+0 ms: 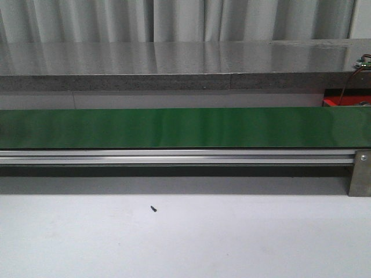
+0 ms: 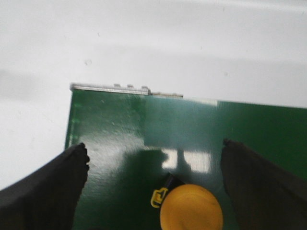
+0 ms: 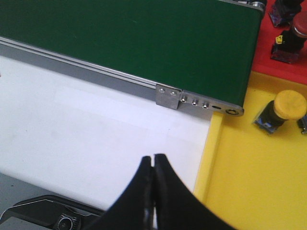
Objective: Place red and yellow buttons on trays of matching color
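The left gripper (image 2: 156, 191) hangs over the end of the green belt (image 2: 192, 129), fingers (image 2: 53, 187) spread wide either side of a yellow button (image 2: 191, 208) lying on the belt near its end edge. It looks to have just set that button down. The next move calls for moving away and leaving it on the belt. The right gripper (image 3: 153, 165), fingers pressed together and empty, waits by the yellow tray (image 3: 249, 182), where another yellow button (image 3: 283, 109) sits near the edge bordering the red tray (image 3: 268, 60).
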Available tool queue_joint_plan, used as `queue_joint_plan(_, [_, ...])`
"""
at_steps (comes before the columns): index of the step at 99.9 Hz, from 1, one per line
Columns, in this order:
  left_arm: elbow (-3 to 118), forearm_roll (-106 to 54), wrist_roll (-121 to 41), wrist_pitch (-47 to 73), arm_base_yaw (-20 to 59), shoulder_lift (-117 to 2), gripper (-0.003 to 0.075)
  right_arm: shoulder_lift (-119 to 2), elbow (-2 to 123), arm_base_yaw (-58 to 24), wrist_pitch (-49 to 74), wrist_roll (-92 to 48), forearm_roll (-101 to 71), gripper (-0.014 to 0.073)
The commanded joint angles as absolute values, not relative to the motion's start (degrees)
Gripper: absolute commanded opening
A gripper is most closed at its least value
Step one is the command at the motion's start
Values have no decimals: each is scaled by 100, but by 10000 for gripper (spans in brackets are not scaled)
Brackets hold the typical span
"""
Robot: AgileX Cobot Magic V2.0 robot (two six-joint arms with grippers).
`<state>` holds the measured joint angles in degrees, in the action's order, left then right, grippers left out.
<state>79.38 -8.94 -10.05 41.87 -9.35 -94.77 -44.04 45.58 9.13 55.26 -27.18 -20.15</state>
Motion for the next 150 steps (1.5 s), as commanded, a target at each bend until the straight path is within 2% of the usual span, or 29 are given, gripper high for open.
queue_joint_plan(1, [8152, -928, -1000, 3674, -961, -9026, 559, -4376, 4687, 895, 5302, -2762, -2117, -95])
queue_joint_plan(26, [8808, -863, -1000, 3525, -1576, -9145, 558, -4376, 4687, 895, 5302, -2762, -2117, -95])
queue_joint_plan(59, [9865, -808, -1000, 3657, -2452, -10203, 558, -4376, 4687, 895, 5302, -2762, -2117, -95])
queue_joint_plan(107, [11293, -105, -682, 3614, -2568, -11934, 558, -4376, 4687, 895, 5302, -2762, -2117, -95])
queue_joint_plan(150, [11437, 113, -336, 3320, -2783, -12497, 558, -4376, 4687, 895, 5309, -2762, -2117, -95])
